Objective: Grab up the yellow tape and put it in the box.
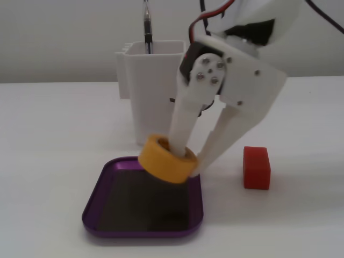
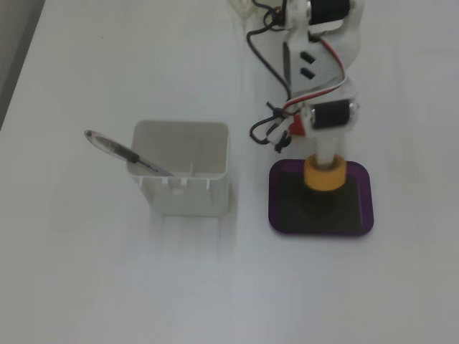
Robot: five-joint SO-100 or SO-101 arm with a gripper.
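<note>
The yellow tape [image 1: 165, 159] is a small yellow-orange roll held tilted just above the far end of the box [image 1: 141, 233], a shallow purple tray with a dark floor. My gripper [image 1: 187, 160] is shut on the tape, with one white finger down through the hollow core and the other outside the roll's wall. In the view from above, the tape [image 2: 324, 176] sits under my gripper [image 2: 324, 168], over the upper middle of the box [image 2: 275, 209]. The fingertips are hidden there.
A tall white container [image 1: 152, 91] with a pen [image 1: 146, 27] in it stands right behind the box; from above the container [image 2: 183, 188] is left of the box. A red block [image 1: 256, 167] stands on the table right of my gripper.
</note>
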